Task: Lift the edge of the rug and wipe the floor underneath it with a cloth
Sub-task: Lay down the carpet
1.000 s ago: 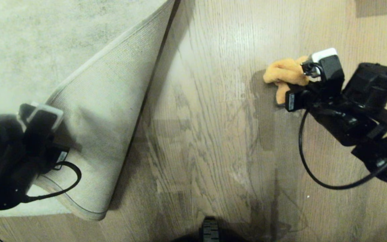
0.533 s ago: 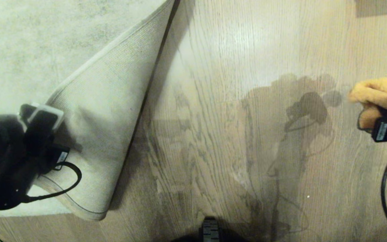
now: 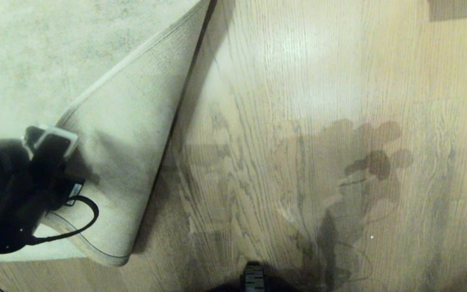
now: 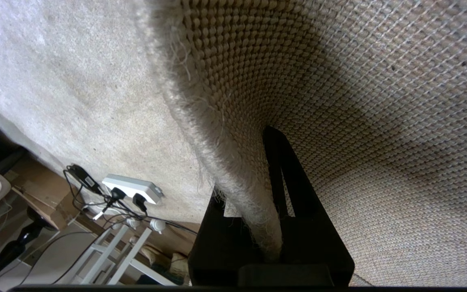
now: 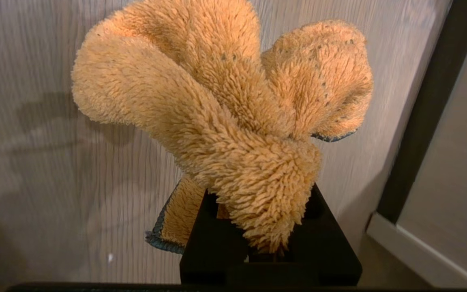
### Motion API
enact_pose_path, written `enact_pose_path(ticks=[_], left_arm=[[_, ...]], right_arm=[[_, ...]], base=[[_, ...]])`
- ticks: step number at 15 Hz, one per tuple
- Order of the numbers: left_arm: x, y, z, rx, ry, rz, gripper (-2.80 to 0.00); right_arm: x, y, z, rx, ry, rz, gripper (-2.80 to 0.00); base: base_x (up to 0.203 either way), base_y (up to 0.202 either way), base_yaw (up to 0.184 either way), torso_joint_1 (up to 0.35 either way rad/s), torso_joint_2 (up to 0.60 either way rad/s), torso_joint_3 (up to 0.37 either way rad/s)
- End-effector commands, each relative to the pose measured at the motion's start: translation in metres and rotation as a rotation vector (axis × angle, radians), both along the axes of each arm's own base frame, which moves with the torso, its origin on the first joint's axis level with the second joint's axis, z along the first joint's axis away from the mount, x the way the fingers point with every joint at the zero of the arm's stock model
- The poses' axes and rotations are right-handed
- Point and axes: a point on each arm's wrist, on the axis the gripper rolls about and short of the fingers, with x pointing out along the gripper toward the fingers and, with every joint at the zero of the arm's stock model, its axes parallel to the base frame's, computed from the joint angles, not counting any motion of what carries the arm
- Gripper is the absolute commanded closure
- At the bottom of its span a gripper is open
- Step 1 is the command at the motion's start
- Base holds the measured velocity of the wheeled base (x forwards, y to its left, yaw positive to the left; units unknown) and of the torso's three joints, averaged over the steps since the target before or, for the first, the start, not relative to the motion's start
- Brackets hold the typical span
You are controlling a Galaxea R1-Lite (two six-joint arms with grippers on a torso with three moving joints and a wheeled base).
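At far left, left gripper (image 4: 272, 243): jaws pinching pale grey-beige rug edge (image 4: 233, 178), woven backing folded up off light wood-plank floor (image 3: 282, 121). Far right, right gripper (image 5: 266, 251): jaws clamped on fluffy orange-yellow cloth (image 5: 225, 109), bunched beyond jaw tips above floor.

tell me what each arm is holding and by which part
The left gripper pinches the rug edge at its folded-back border; the right gripper clamps the cloth by its bunched middle.
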Motion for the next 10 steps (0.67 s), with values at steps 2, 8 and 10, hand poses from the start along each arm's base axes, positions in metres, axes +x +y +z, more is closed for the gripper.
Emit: enact_pose_path(ticks=[2,8,10], left_arm=[[0.000,0.000,0.000,0.003,-0.001,0.004,0.00],[0.000,0.000,0.000,0.003,-0.001,0.004,0.00],[0.000,0.000,0.000,0.003,-0.001,0.004,0.00]], right_arm=[[-0.035,0.002,-0.006,-0.003,-0.031,-0.002,0.00],[-0.099,0.005,-0.049,0.005,0.027,0.041,0.00],[-0.114,0.007,-0.067,0.016,0.051,0.145,0.00]], base=[[0.000,0.000,0.000,0.000,0.00,0.000],[0.000,0.000,0.000,0.000,0.00,0.000],[0.000,0.000,0.000,0.000,0.00,0.000]])
